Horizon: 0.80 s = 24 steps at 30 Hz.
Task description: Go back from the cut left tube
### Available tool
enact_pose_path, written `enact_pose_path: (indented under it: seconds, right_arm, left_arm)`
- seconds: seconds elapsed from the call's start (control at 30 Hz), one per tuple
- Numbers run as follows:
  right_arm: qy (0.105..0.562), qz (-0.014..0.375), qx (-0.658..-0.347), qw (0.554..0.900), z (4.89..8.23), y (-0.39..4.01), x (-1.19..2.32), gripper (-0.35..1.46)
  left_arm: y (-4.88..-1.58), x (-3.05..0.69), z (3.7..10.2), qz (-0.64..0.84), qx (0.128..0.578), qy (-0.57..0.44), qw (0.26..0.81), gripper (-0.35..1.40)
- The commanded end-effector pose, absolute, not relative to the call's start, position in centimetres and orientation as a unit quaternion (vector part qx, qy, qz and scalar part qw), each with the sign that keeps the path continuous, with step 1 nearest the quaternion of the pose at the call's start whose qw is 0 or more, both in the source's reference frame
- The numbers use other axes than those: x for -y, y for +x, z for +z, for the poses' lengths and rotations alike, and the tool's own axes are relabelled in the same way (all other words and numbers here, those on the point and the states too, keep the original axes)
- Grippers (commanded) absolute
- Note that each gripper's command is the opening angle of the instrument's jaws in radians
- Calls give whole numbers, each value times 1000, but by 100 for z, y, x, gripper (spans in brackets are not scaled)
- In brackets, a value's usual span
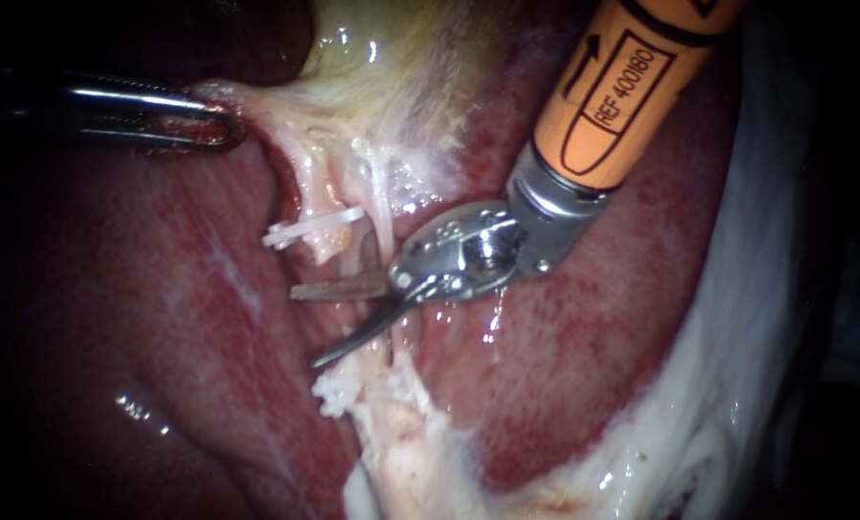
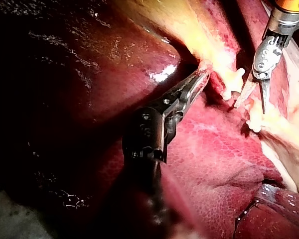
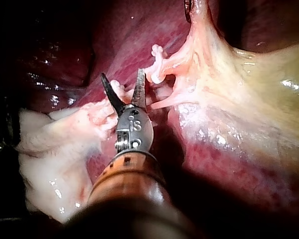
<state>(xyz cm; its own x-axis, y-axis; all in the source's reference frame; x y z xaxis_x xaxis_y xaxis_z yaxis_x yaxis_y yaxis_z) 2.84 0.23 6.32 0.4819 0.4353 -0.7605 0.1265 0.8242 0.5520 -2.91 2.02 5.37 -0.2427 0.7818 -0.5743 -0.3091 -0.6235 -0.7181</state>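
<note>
My right instrument (image 1: pixel 311 325) comes in on an orange shaft from the upper right. Its two blades stand open in the gap between two white clips. One clip (image 1: pixel 306 229) sits on the upper stump of the left tube, the other clip (image 1: pixel 337 391) on the lower stump. In the right wrist view the open blades (image 3: pixel 123 83) hold nothing, with a clip (image 3: pixel 157 63) just ahead. A thin pale right tube (image 1: pixel 382 214) runs beside the blades' hinge. My left instrument (image 1: pixel 220 123) is shut on a fold of the gallbladder (image 1: pixel 372 67), and the left wrist view shows this grip (image 2: pixel 199 78).
Dark red liver (image 1: pixel 160 318) lies to both sides of the tubes. Pale fatty tissue (image 1: pixel 401 453) spreads below the lower clip and along the right side (image 1: pixel 738 366). In the left wrist view my right instrument (image 2: pixel 253 102) hangs beyond the left jaws.
</note>
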Motion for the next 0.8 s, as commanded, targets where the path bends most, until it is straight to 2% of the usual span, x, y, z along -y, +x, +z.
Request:
enact_pose_path:
  seconds: [0.03, 0.1, 0.27, 0.4, 0.57, 0.7, 0.8]
  right_arm:
    - [262, 111, -499, 819, 628, 277, -22, 143]
    - [233, 133, -495, 827, 621, 257, -18, 143]
    - [149, 121, -489, 851, 603, 202, -11, 143]
    - [107, 113, -478, 864, 591, 157, -18, 143]
    - [84, 128, -450, 880, 579, 119, -36, 143]
    - [97, 137, -433, 886, 577, 111, -37, 143]
    - [100, 137, -431, 886, 577, 110, -35, 143]
  left_arm:
    - [-291, -202, 537, 752, 238, -497, 363, -35]
    - [-290, -202, 537, 752, 238, -497, 363, -35]
    - [-289, -203, 539, 752, 238, -497, 362, -35]
    - [-290, -202, 540, 752, 238, -497, 362, -35]
    - [-290, -202, 541, 752, 238, -497, 362, -35]
    - [-291, -201, 542, 752, 237, -497, 362, -35]
    - [-292, -201, 543, 752, 237, -497, 362, -35]
